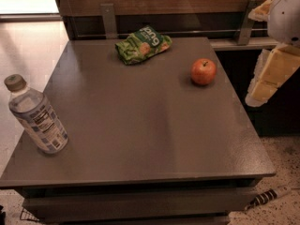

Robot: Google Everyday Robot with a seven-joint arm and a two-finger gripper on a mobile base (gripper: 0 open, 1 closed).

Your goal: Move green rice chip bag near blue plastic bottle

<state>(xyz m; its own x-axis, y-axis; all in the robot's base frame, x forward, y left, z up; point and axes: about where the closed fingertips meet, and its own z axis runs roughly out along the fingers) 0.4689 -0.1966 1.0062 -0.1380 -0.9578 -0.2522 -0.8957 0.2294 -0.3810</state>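
Observation:
The green rice chip bag (pixel 142 45) lies flat at the far edge of the grey table (pixel 140 125), left of centre. The blue plastic bottle (pixel 35 115) stands upright at the table's near left corner, far from the bag. My gripper (pixel 275 55) hangs at the right edge of the view, beyond the table's right side and above the level of the tabletop. It holds nothing that I can see and is well apart from the bag.
A red apple (pixel 203 71) sits on the far right part of the table, between my gripper and the bag. A wooden wall with metal brackets (pixel 108 20) rises behind the table. Speckled floor shows at the lower right.

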